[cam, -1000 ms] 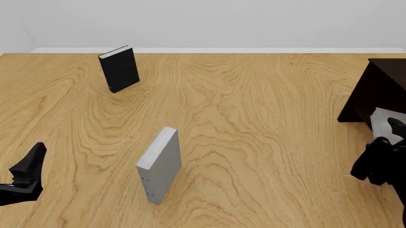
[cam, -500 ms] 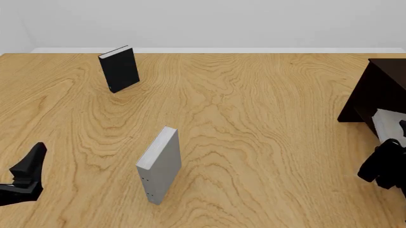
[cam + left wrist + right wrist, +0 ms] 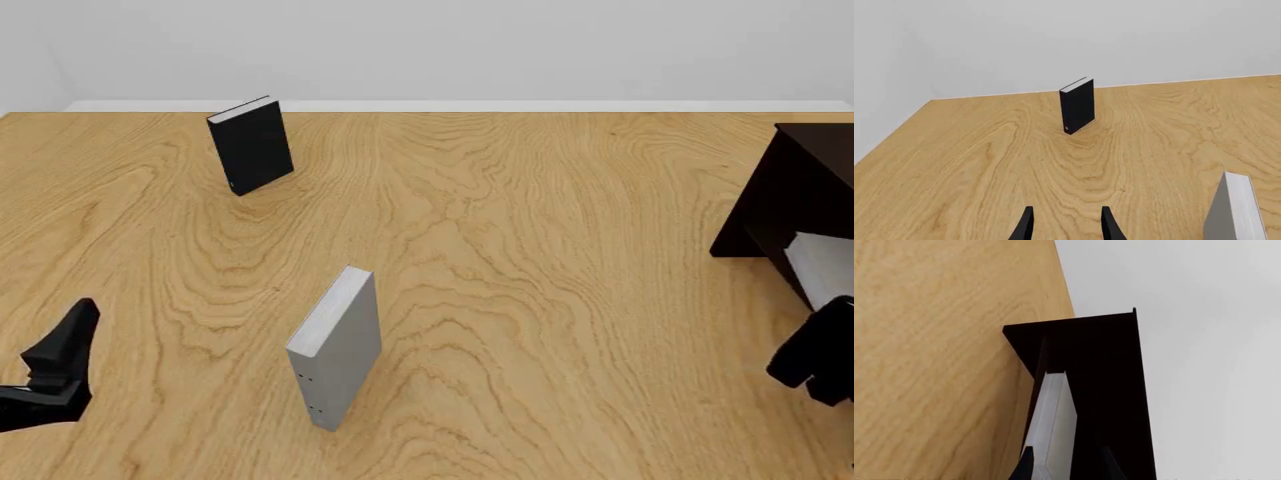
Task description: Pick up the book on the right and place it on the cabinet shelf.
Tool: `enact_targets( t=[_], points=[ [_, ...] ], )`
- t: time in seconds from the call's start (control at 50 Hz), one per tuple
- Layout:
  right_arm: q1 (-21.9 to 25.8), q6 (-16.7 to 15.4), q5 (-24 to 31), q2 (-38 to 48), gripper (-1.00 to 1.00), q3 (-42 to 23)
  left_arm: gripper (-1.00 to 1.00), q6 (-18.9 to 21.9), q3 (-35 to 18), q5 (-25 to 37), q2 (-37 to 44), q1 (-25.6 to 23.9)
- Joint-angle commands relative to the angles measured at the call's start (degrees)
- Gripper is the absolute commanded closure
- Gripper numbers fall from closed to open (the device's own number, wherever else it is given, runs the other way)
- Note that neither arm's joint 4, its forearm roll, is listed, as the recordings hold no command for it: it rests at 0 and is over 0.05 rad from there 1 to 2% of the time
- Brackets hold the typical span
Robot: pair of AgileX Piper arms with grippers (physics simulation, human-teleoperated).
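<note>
The book [image 3: 817, 265], plain light grey, stands inside the dark cabinet [image 3: 787, 190] at the table's right edge, on the cabinet shelf. The right wrist view shows the book [image 3: 1054, 415] upright within the cabinet's [image 3: 1101, 370] dark walls. My right gripper [image 3: 817, 362] hangs just in front of the cabinet, nearer to me than the book. It is open, and its fingertips [image 3: 1026, 464] stand wider apart than the book's near end. My left gripper [image 3: 60, 362] rests at the near left, open and holding nothing, as the left wrist view shows [image 3: 1066, 227].
A grey book with small dark dots [image 3: 336, 345] stands upright in the near middle of the table, also seen as the grey book [image 3: 1237, 210] at the left wrist view's edge. A black book [image 3: 251, 145] stands at the far left, the black book [image 3: 1077, 105] ahead of my left gripper.
My right gripper has drawn back from the cabinet toward the near right corner. The book has stayed in the cabinet. The left arm has not moved.
</note>
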Motion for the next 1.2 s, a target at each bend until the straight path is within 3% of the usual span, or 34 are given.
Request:
enact_targets(
  t=[0.02,0.62,1.02,1.06,1.2],
  points=[
    [-2.6,0.4,0.8,-1.3,-1.0,0.2,-1.0,0.0,0.0,0.1,-0.2,0.0],
    [-4.5,0.9,1.0,-1.1,-1.0,0.7,-1.0,0.1,0.0,0.9,-0.8,0.1],
    [2.7,-1.3,1.5,-0.5,-1.0,-1.7,-1.0,0.1,0.0,0.8,-0.7,0.2],
    [3.7,-0.2,4.0,-2.2,-1.0,-2.5,-1.0,0.2,0.0,0.8,-0.7,0.1],
    [5.1,-1.3,4.2,-2.1,-1.0,-3.1,-1.0,0.1,0.0,0.5,-0.4,0.1]
  ],
)
